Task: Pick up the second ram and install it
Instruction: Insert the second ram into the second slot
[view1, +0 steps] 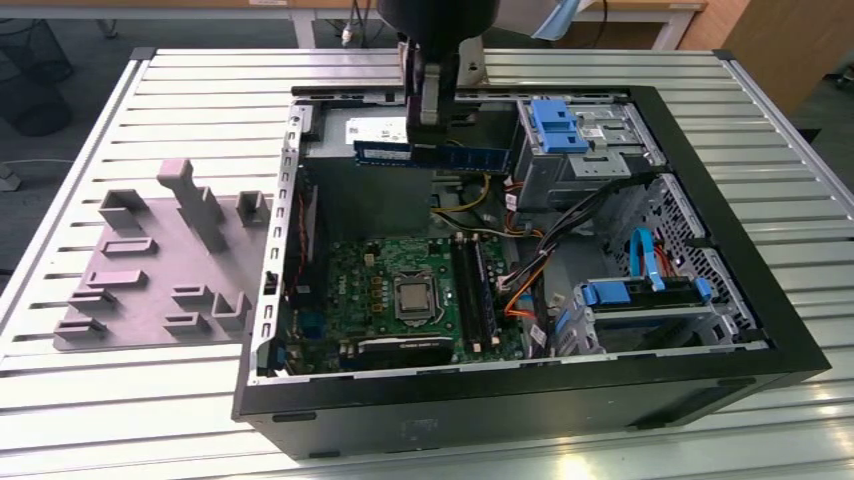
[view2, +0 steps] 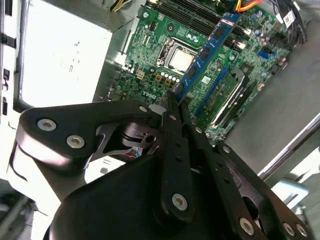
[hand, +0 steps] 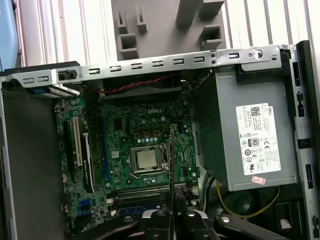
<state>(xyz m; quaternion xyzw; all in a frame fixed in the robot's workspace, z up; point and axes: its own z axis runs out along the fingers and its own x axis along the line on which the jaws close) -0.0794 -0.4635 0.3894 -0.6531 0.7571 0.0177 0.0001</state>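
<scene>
In the exterior view, a slatted metal table (view1: 160, 400) is seen from above. At the exterior view's left, a grey moulded fixture (view1: 160, 270) with upright blocks and pockets lies flat on the slats. Just beside it, toward the exterior view's right, an open black computer case (view1: 534, 400) lies on its side. A green motherboard (view1: 387, 300) with a silver processor in its socket (view1: 414, 296) is seen on the case floor, with long black memory slots (view1: 470, 290) just beside the socket. Above the case, the gripper (view1: 430, 130) hangs from a black arm, and its fingers are closed on the second ram (view1: 447, 155), a thin blue-green stick that is held level, on edge, in the air over the motherboard, beside the silver power supply, well apart from the slots. Further toward the exterior view's right, blue drive brackets (view1: 554, 125) and bundled cables are seen.

In the second wrist view, the gripper (view2: 172, 100) is shown clamped on the middle of the second ram (view2: 207, 52), which extends away over the motherboard (view2: 150, 45); dark chips and a small white label are visible on it.

In the first wrist view, the stick is seen edge-on as a thin dark line (hand: 171, 170) rising from the gripper (hand: 172, 212) over the motherboard (hand: 120, 130), with the power supply (hand: 240, 135) alongside.
</scene>
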